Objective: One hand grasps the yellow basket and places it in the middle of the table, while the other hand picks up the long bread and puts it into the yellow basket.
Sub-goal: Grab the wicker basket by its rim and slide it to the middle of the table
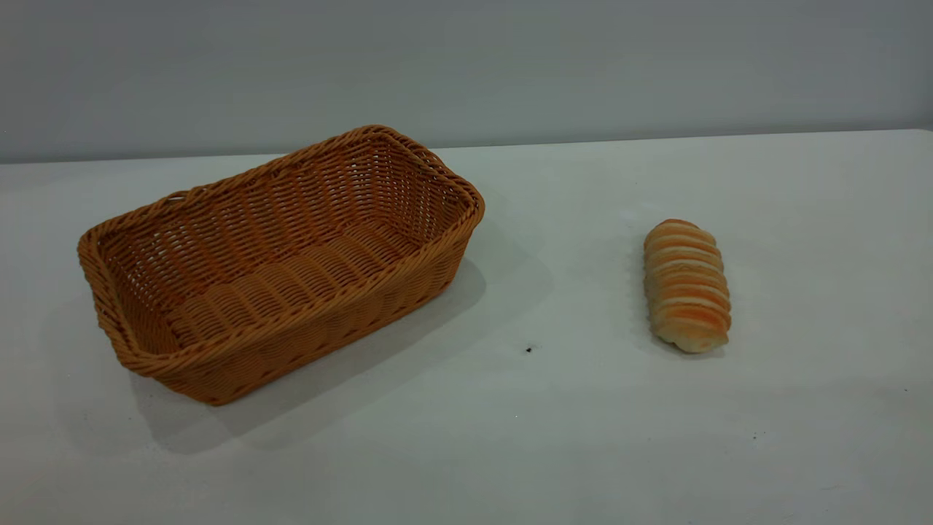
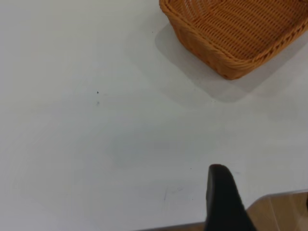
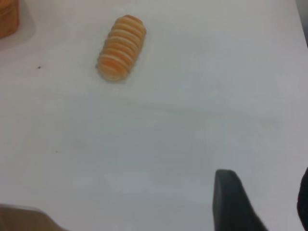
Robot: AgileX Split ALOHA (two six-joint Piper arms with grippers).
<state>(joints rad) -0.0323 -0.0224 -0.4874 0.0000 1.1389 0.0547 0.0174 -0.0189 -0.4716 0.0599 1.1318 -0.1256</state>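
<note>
Grey, featureless wall runs behind the counter (image 1: 568, 437), a wide flat white top, smooth and matte, with a few tiny dark specks. On the counter's left half, nearer its far edge than its near one, sits the yellow basket (image 1: 280, 266): a large rectangular wicker piece in orange-tan, tightly woven, with sloped sides, a thick braided rim and a ribbed woven floor. It stands upright and turned at an angle to the counter's edges, one short end toward the near left corner, and holds nothing. On the right half, well apart from the basket, lies the long bread (image 1: 686, 286), a small oblong roll of pale cream crossed by orange-brown ridges, its rounded ends pointing toward the far and near edges. Neither arm shows in the exterior view. In the left wrist view one dark, smooth finger of the left hand (image 2: 222, 199) hangs over bare counter by its wooden-looking edge, apart from the basket; in the right wrist view dark fingers of the right hand (image 3: 262, 204) hang apart from the bread. Both hands hold nothing; the left one's fingers are open, the right one's part open.
</note>
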